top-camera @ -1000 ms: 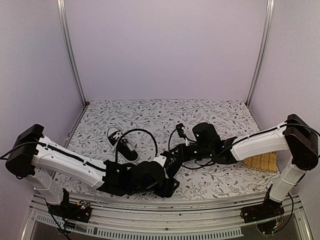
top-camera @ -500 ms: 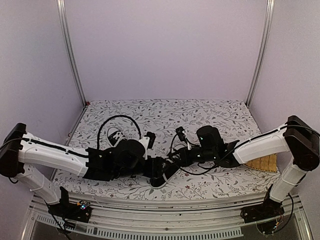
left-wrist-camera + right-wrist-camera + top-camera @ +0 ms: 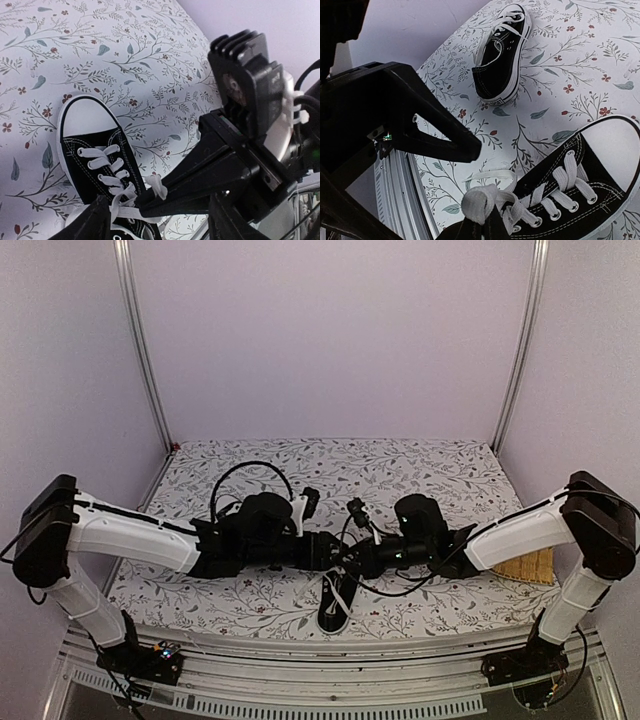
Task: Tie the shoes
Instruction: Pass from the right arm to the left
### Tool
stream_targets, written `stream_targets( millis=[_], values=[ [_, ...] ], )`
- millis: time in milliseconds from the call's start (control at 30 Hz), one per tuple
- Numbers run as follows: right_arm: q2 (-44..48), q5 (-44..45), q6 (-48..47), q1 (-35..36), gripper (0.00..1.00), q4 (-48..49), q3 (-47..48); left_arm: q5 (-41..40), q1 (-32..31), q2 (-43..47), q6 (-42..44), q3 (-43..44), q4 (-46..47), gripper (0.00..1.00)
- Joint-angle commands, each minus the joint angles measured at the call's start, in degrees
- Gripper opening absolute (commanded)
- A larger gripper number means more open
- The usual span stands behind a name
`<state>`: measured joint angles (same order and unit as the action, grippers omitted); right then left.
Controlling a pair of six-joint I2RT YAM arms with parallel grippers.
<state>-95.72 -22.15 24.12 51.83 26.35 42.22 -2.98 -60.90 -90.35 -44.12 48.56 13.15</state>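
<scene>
We find the right claw [image 3: 144, 199] clamped on the lace [image 3: 479, 199] of the near shoe [image 3: 335, 606], close to the front edge of the table [image 3: 430, 470]. The left claw [image 3: 158, 224] stands apart over this shoe. The second shoe [image 3: 502, 49] lies well apart, farther back.

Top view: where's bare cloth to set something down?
Free: back strip of cloth along the wall; near-left corner in front of left arm; near edge between shoe and bamboo mat. Crowded: centre, where right arm meets left over that shoe.
</scene>
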Motion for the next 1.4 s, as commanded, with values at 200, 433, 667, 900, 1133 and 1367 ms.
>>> stream_targets(
  millis=[200,433,667,900,1133,1367],
  values=[
    [-1.40,-2.90,-1.00,0.44,0.02,3.89,-0.28,4.61,2.01,-5.39,-0.23,2.70,4.83,0.51],
    [-1.48,-3.25,-1.42,0.54,0.02,3.93,-0.23,5.84,2.56,-7.58,-1.27,2.99,6.33,0.43],
    [-0.95,-3.01,-1.71,0.56,0.03,3.84,-0.35,5.88,3.32,-8.32,-2.62,2.50,7.63,0.07],
    [3.17,-0.82,-2.01,0.60,0.41,1.18,-1.55,4.96,3.50,-6.09,-3.35,-0.09,8.72,0.00],
    [10.71,2.24,0.19,1.99,0.64,-0.56,-9.61,5.01,3.54,-4.39,-3.85,-2.27,8.99,0.00],
    [10.79,4.64,5.12,7.67,0.66,3.12,-15.60,4.77,3.48,-3.74,-4.21,-3.15,9.24,0.00]
  ],
)
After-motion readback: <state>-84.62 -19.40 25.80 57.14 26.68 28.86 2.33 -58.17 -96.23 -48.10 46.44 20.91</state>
